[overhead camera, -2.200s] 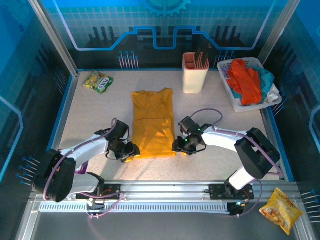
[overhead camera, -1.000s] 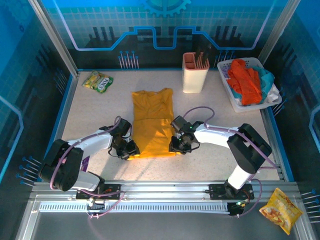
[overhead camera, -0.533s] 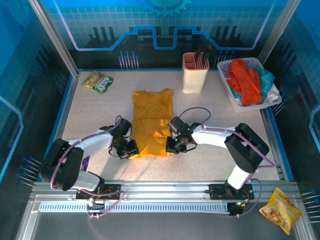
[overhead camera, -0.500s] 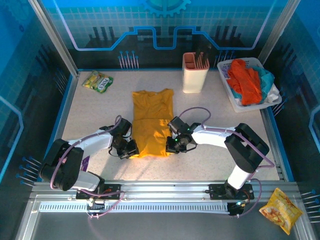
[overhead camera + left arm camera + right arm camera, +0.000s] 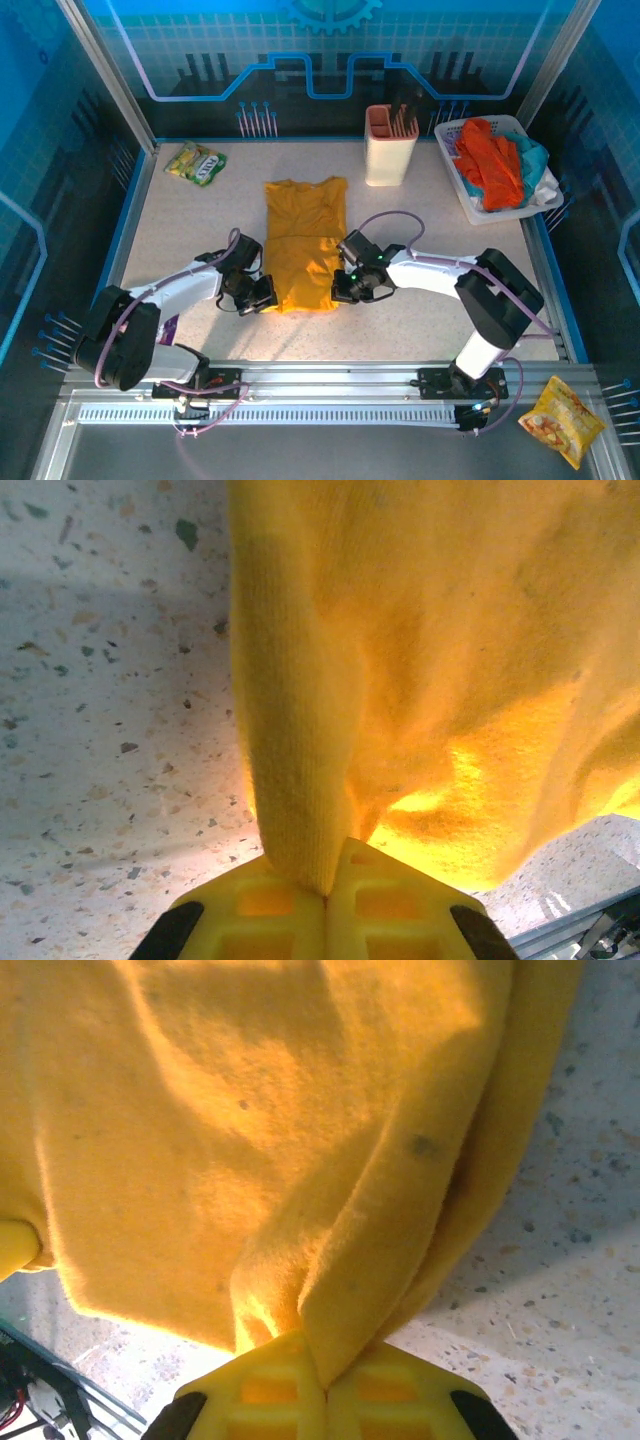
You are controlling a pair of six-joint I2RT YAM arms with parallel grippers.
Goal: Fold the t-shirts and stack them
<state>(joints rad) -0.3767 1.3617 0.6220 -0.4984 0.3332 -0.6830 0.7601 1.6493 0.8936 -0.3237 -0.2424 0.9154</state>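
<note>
Mustard-yellow tee lies flat at the middle of the table. It looks already narrowed into a long strip, collar toward 12 o'clock and hem toward 6. I have my left tool clenched on the hem corner at the strip's 7 o'clock, and my right tool clenched on the corner at 5 o'clock. Both wrist views show cloth pinched tight between the closed jaws. By my reckoning the side folds are done and the end-over-end fold toward 12 comes next. Orange-red, teal and whitish shirts sit heaped, unfolded, in the white basket at 2 o'clock. No stack is begun, so most of the job remains.
</note>
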